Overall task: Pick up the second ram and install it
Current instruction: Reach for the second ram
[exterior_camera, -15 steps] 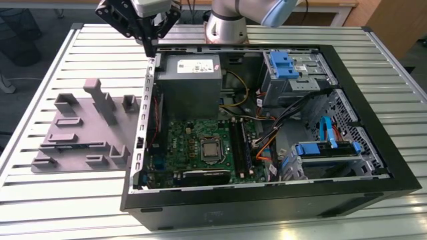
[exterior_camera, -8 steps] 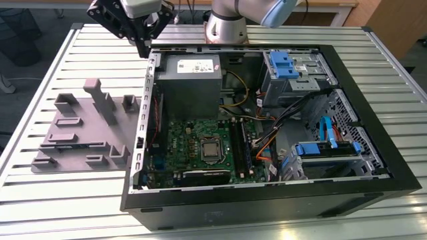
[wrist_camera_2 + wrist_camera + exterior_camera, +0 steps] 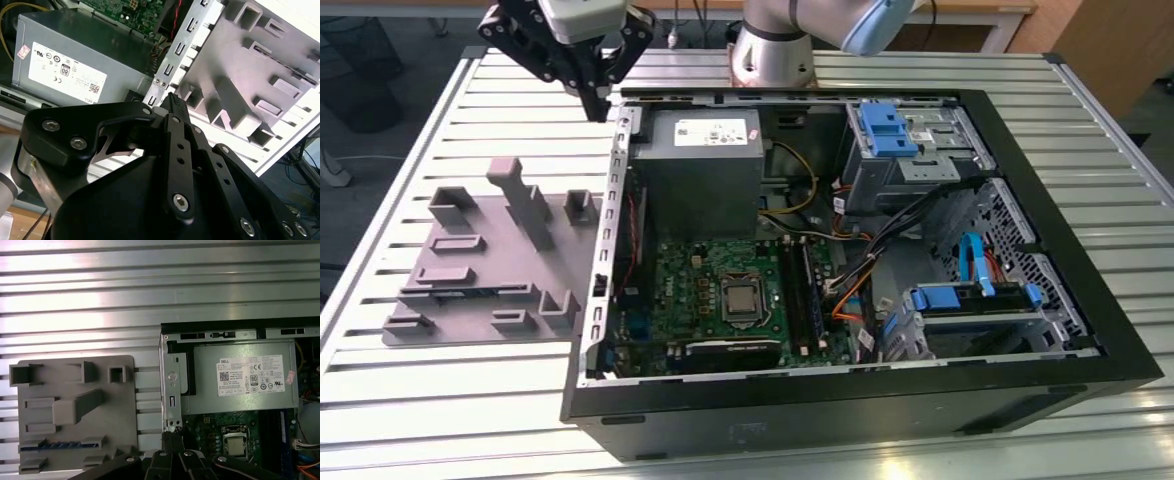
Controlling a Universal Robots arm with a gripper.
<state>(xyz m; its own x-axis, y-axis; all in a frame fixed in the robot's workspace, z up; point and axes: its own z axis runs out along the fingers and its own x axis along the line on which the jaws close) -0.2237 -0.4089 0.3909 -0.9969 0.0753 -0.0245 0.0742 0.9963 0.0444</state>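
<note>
The gripper (image 3: 596,105) hangs over the far corner of the open computer case (image 3: 854,405). Its black fingers are drawn together to a single point, with no gap showing and nothing held between them, and both wrist views show the same closed tips (image 3: 172,102) (image 3: 172,440). Those tips sit close to the case's perforated metal side wall (image 3: 170,390); whether they touch it cannot be told. Just to one side of the gripper, inside the case, lies the grey power supply (image 3: 700,170) with its white label. Beyond that, farther from the gripper, are the green motherboard (image 3: 680,290) and the square processor socket (image 3: 742,297). On the other side of that metal wall, outside the case, a grey holder tray (image 3: 467,262) lies flat on the slatted metal table (image 3: 480,400). The second ram (image 3: 60,444) is in this tray, well apart from the gripper and untouched by it. It stands on its long edge in a narrow slot at the end of the tray farthest from the fingertips, with only a thin blue-green strip showing above the slot. In the exterior view it reads as a dark line (image 3: 467,290) whose long axis runs from that view's left to its right, one end pointing toward the case wall. That puts it roughly crosswise to the long black memory slots (image 3: 803,290) on the motherboard, which run toward and away from the gripper.
</note>
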